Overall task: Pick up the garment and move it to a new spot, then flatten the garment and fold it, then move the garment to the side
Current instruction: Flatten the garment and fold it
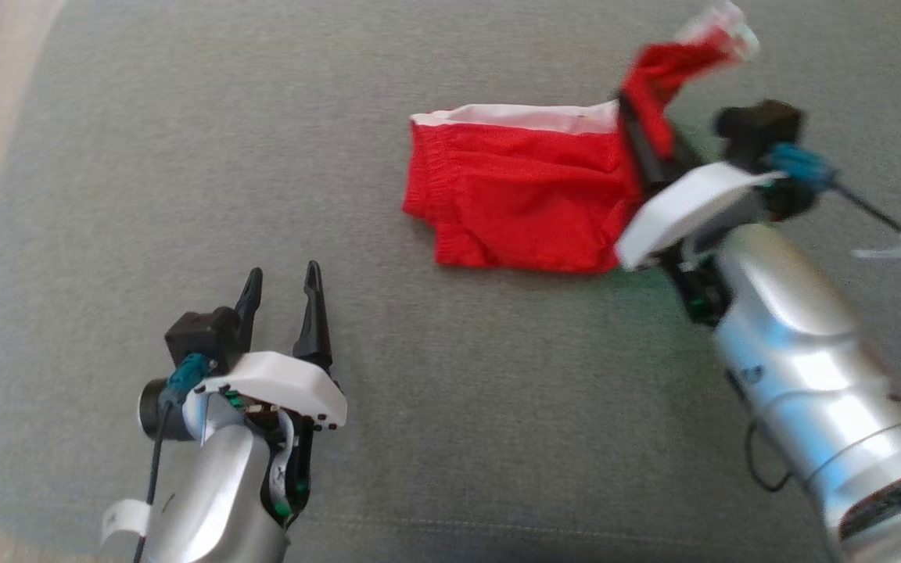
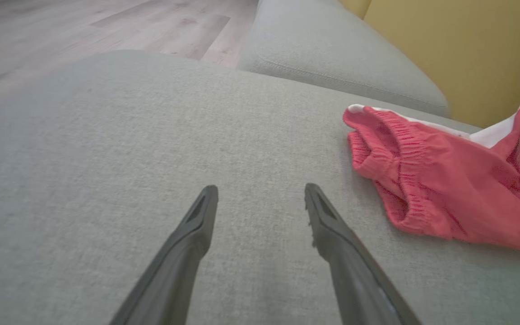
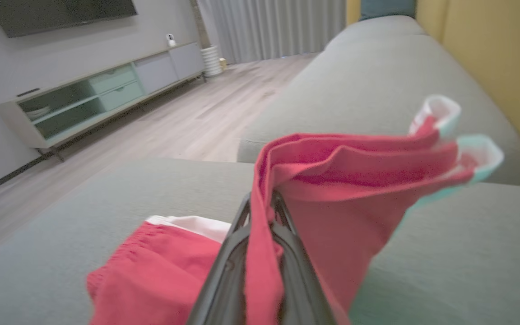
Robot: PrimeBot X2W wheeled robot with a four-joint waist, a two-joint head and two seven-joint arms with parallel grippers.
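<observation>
Right gripper (image 3: 261, 201) clamped on a raised corner of the red garment (image 1: 521, 195), upper right of the head view; the rest lies on the grey sofa cushion (image 1: 184, 156). Our left gripper (image 1: 282, 272) hangs open, lower left. We judge a slow, high lift best, so no fold drags. Behind: wood floor (image 3: 188, 113), yellow wall (image 3: 490, 67), low cabinet (image 3: 102, 90).

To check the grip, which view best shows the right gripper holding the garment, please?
The right wrist view: the right gripper clamps a raised fold of the garment close up. The head view blurs it; the left wrist view shows the garment's resting part.
</observation>
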